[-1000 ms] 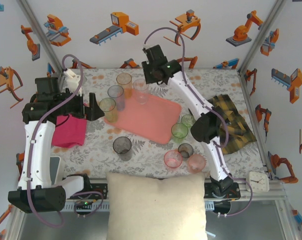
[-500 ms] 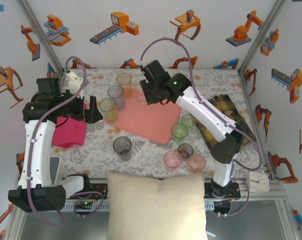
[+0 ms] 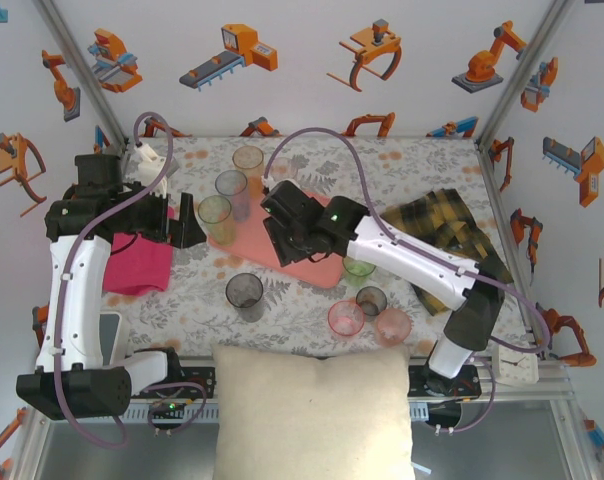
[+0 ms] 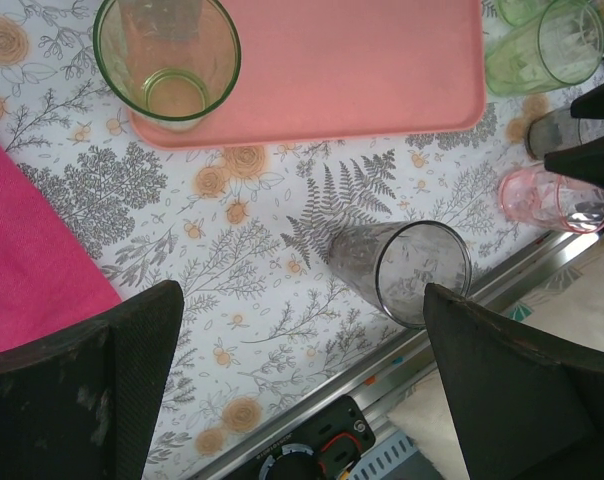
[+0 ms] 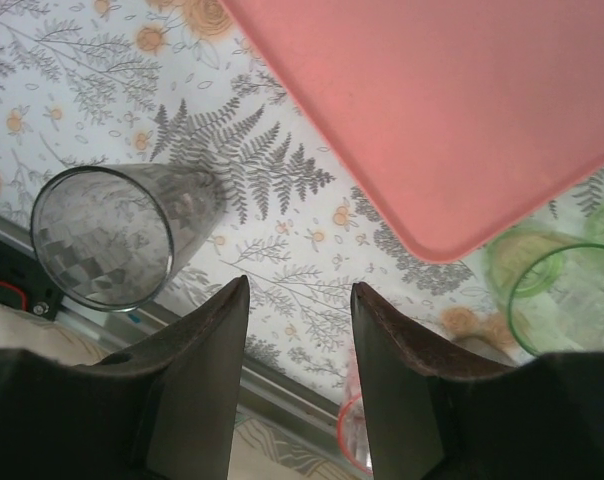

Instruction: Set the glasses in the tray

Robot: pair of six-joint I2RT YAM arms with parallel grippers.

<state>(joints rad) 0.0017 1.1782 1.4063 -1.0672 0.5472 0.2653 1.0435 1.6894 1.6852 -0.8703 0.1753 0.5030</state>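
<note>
Floral table [image 3: 432, 160]: one tray [image 4: 332, 70], ten glasses [image 3: 245, 291]; left gripper [image 4: 300, 295] spread wide, right gripper [image 5: 298, 290] parted, both empty.

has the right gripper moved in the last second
Yes. The right gripper came from the far edge of the table toward the near side, and is now over the tray.

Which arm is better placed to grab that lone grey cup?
Probably right: the right gripper hangs empty, part open, by the tray's near edge, the grey glass just beyond its fingers. The left gripper sits farther off.
</note>
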